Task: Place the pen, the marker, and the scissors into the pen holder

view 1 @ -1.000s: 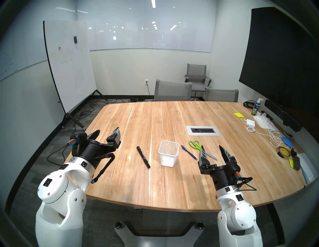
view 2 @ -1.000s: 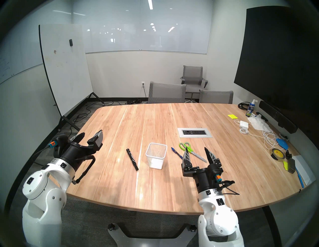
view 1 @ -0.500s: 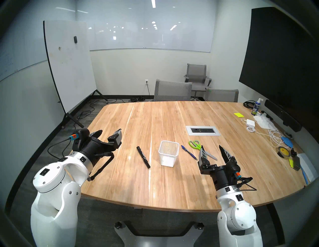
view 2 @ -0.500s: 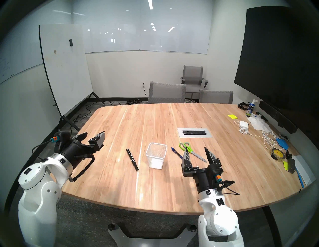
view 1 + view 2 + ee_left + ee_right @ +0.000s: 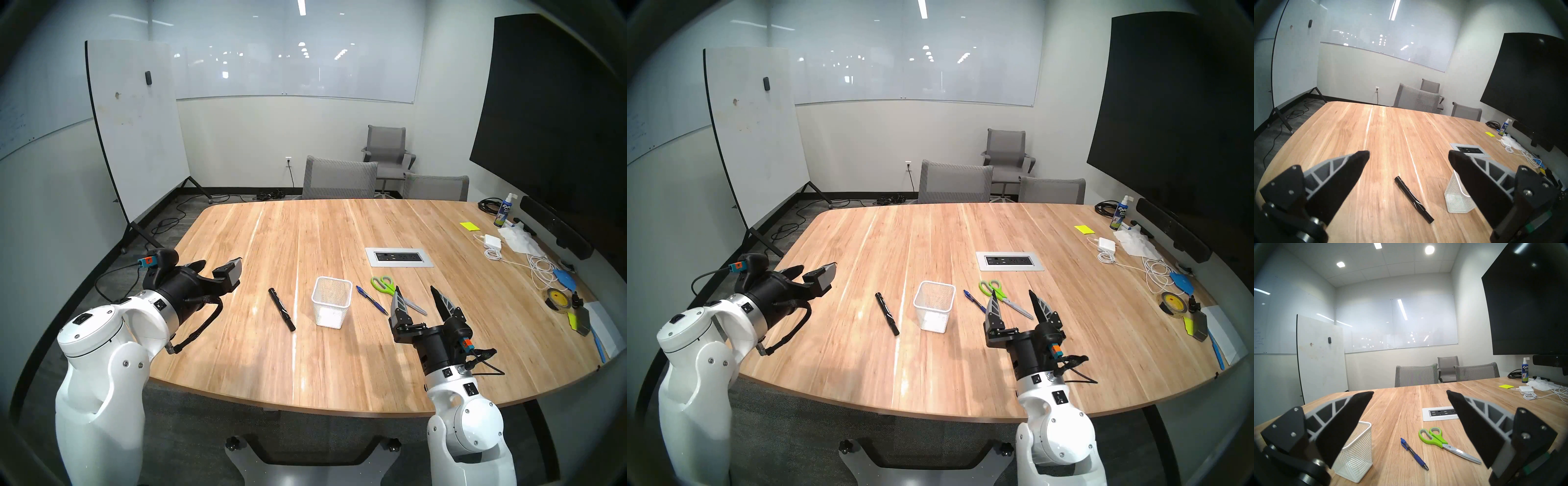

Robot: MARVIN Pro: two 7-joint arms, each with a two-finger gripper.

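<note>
A white mesh pen holder (image 5: 331, 302) stands upright near the table's middle front. Left of it lies the black marker (image 5: 281, 309) (image 5: 1413, 199), right of it the blue pen (image 5: 371, 299) (image 5: 1414, 454), then the green-handled scissors (image 5: 383, 284) (image 5: 1437, 438). My left gripper (image 5: 220, 263) (image 5: 1408, 154) hovers open and empty over the table's left edge, well left of the marker. My right gripper (image 5: 414, 289) (image 5: 1410, 394) is open and empty, raised just in front of the scissors' blades, which its left finger partly hides in the head views.
A recessed power outlet panel (image 5: 399, 257) sits behind the scissors. Along the table's right edge lie a charger with white cables (image 5: 492, 241), a tape roll (image 5: 555, 298), a spray bottle (image 5: 504, 210) and papers. Grey chairs (image 5: 339, 180) stand at the far side.
My left arm has swung its elbow outward and up, and its gripper has tipped flatter and shifted slightly right. The right arm and all objects have stayed still.
</note>
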